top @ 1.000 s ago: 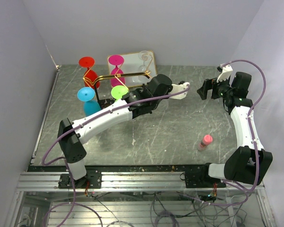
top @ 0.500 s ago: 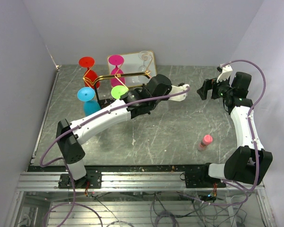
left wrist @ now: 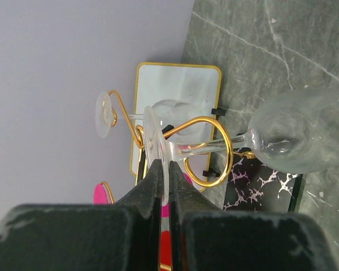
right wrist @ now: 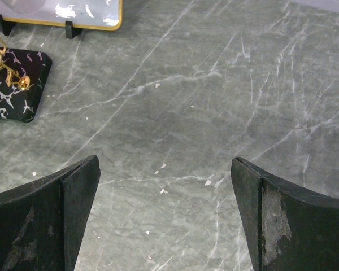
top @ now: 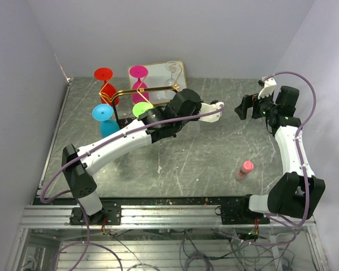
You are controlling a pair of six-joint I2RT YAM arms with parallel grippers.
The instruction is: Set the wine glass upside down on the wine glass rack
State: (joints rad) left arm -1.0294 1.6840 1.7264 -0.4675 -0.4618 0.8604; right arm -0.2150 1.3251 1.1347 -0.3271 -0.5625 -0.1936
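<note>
Currently pinching the foot of the wine glass [left wrist: 299,138] in the left tool [left wrist: 165,172], at the right end of the wine glass rack [left wrist: 200,118], with stem running sideways across a gold scroll, bowl beyond. With right tool [right wrist: 164,164] spread, well apart rightward.

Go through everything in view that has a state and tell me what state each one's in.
left gripper: shut on the clear wine glass, at its foot.
clear wine glass: held, stem crossing the gold scroll of the wine glass rack.
right gripper: open, empty.
red glass, pink glass, blue glass, green glass: hung upside down.
second clear glass: foot at a far scroll.
pink bottle: appears upright.
</note>
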